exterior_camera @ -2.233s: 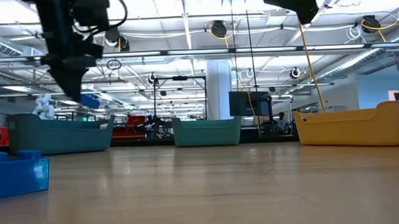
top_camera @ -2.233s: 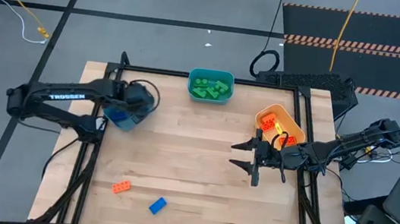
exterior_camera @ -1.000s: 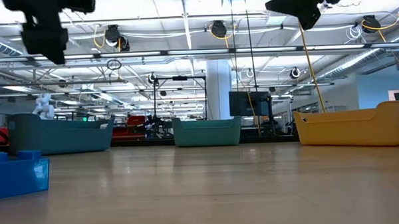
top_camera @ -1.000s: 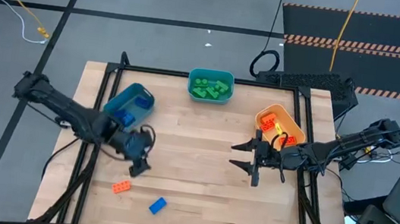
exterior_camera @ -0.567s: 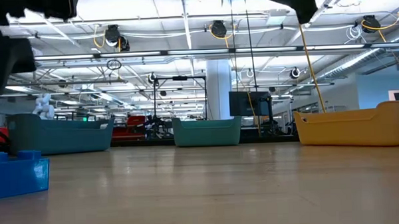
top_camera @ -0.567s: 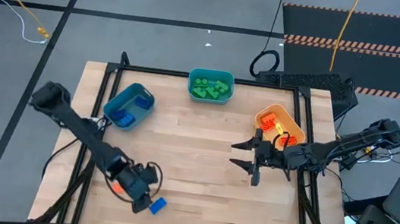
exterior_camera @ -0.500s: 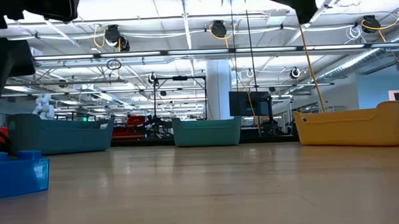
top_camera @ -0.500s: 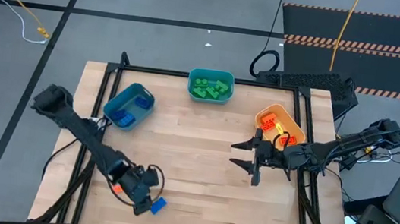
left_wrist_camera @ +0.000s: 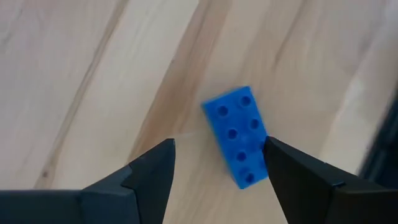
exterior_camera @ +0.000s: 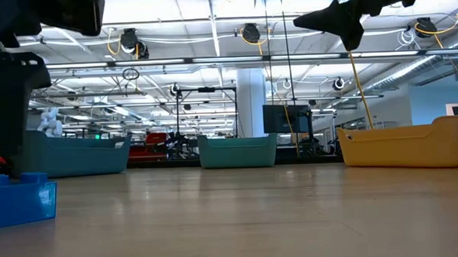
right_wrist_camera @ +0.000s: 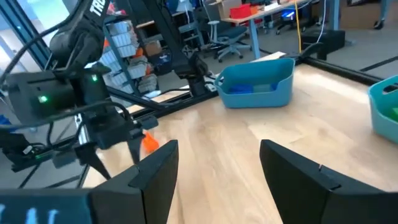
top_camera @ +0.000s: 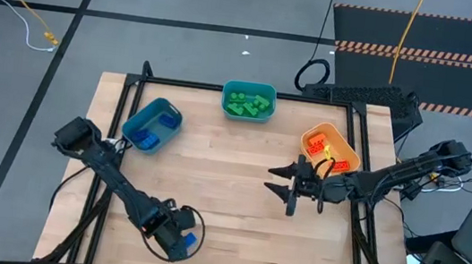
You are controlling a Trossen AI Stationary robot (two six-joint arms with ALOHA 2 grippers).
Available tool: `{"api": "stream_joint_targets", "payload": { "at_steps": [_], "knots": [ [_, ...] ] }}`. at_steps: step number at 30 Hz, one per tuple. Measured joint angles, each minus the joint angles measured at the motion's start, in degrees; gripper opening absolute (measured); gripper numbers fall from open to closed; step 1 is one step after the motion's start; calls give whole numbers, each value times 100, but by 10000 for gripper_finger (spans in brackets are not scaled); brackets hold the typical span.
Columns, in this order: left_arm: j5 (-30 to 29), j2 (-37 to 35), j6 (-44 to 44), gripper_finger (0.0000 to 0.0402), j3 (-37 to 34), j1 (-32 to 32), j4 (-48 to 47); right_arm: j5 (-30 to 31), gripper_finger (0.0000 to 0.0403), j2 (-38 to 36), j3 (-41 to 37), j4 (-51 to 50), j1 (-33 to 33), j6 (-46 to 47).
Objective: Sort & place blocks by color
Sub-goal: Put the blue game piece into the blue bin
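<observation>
1. While hanging low over the near left part of the wooden table [top_camera: 238, 186], left gripper [left_wrist_camera: 217, 163] standing spread wide above a loose blue block [left_wrist_camera: 239, 135], one finger on each side, gripping nothing.
2. Lying flat on the wood with studs up, that blue block [top_camera: 189, 242] sitting beside the gripper body in the high view, and showing large at the near edge in the low view [exterior_camera: 19, 199].
3. Hovering over the right half of the table, right gripper [top_camera: 280, 186] pointing toward the middle, fingers parted and holding nothing, just beside the yellow bin [top_camera: 339, 143].
4. Showing only as a small patch past the left arm in the right wrist view, an orange block [right_wrist_camera: 149, 143] resting on the table; cannot tell its exact spot from above, the arm covering it.
5. Sitting at the far middle, a teal bin [top_camera: 248, 100] holding green blocks [top_camera: 246, 104].
6. Sitting at the far left, a blue bin [top_camera: 152, 125] holding blue blocks [top_camera: 146, 140].
7. Holding orange blocks [top_camera: 316, 144], the yellow bin standing at the far right.
</observation>
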Motion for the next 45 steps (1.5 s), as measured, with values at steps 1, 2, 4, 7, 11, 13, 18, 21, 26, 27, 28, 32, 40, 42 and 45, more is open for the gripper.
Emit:
{"api": "stream_joint_targets", "payload": {
  "at_steps": [1, 2, 4, 7, 11, 13, 18, 21, 26, 27, 28, 32, 40, 42, 45],
  "knots": [
    [-16, 59, -36, 243, 30, 0, -43, -8, 219, 36, 0, 25, 9, 42],
    [-23, 124, -68, 243, 59, -1, -25, -18, 219, 73, 0, 50, 32, 75],
    [-24, 206, -155, 243, 73, -36, 49, -22, 219, 158, 0, 193, 56, 101],
    [-34, 307, -249, 243, 79, -108, 367, -32, 219, 186, 0, 250, 118, 95],
    [-254, 336, -310, 243, 77, -213, 391, -29, 219, 181, 0, 271, 167, 95],
    [-415, 356, -337, 243, 75, -261, 330, -20, 219, 181, 0, 274, 193, 85],
    [-585, 438, -305, 243, 73, -295, 313, -15, 219, 181, 0, 264, 224, 98],
    [-615, 568, -297, 243, 86, -304, 295, -15, 219, 190, 0, 262, 247, 101],
    [-620, 785, -258, 243, 89, -407, 462, -16, 219, 192, 0, 264, 302, 69],
    [-672, 806, -241, 243, 69, -418, 411, -15, 219, 192, 0, 266, 302, 40],
    [-649, 784, -249, 243, 70, -422, 361, -15, 219, 190, 0, 271, 302, 28],
    [-633, 773, -251, 243, 88, -386, -283, -15, 219, 190, 0, 288, 302, 13],
    [-657, 762, 315, 243, 86, -197, -918, 4, 219, 190, 0, 266, 414, 81],
    [-712, 762, 381, 240, 86, -169, -1113, 102, 219, 190, 0, 266, 476, 69],
    [-785, 762, 407, 211, 81, -110, -1498, 136, 219, 190, 0, 258, 563, -38]
  ]
}}
